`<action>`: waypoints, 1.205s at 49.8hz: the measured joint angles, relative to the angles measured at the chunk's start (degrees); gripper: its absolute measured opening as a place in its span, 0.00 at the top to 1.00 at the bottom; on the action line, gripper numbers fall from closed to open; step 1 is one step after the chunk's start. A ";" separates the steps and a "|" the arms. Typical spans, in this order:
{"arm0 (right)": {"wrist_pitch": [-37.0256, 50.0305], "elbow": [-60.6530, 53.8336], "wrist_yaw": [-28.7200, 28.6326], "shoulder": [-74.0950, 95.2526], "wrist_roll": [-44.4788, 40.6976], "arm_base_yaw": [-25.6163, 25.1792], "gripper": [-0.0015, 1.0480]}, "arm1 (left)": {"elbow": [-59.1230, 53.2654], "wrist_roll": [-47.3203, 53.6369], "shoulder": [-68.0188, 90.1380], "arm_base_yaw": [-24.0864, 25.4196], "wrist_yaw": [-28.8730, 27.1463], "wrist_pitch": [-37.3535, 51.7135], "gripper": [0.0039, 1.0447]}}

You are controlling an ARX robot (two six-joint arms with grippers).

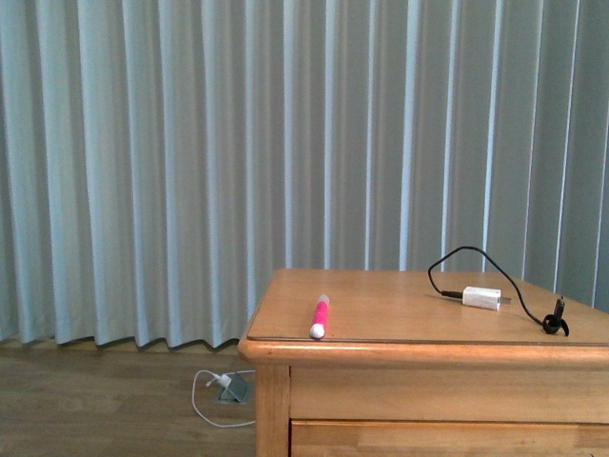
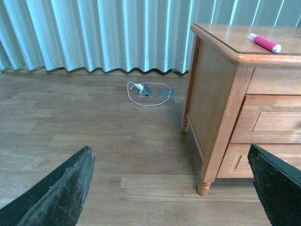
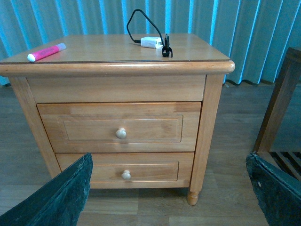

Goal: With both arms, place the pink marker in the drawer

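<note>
The pink marker [image 1: 320, 316] lies on the wooden cabinet's top near its front left corner, white cap toward the front edge; it also shows in the left wrist view [image 2: 264, 43] and right wrist view [image 3: 46, 52]. The upper drawer [image 3: 120, 127] is closed, with a round pale knob [image 3: 121, 133]. A lower drawer [image 3: 124, 167] sits closed beneath it. My left gripper [image 2: 171, 188] hangs open over the floor, left of the cabinet. My right gripper [image 3: 169, 188] is open in front of the cabinet, low down. Neither holds anything. No arm appears in the front view.
A white charger block [image 1: 481, 298] with a black cable [image 1: 476, 257] lies on the cabinet top at the right. A white cable and floor socket [image 2: 146, 90] lie by the curtain. Another wooden piece of furniture [image 3: 282, 103] stands right of the cabinet.
</note>
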 joint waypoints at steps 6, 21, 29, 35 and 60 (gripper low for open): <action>0.00 0.00 0.00 0.00 0.00 0.00 0.08 | 0.00 0.00 0.00 0.00 0.00 0.00 0.05; 0.00 0.00 0.00 0.00 0.00 0.00 0.08 | 0.00 0.00 -0.02 0.00 0.00 0.00 0.05; -7.26 3.32 -6.34 7.69 -2.78 -2.54 0.08 | 0.00 0.00 0.00 0.02 0.04 0.00 0.05; -1.16 6.25 -6.36 20.87 -3.04 -2.78 0.08 | 0.00 0.00 0.00 0.00 0.02 0.00 0.05; 30.29 26.47 3.32 81.74 0.70 9.01 0.08 | 0.00 0.00 0.00 0.00 0.02 0.00 0.05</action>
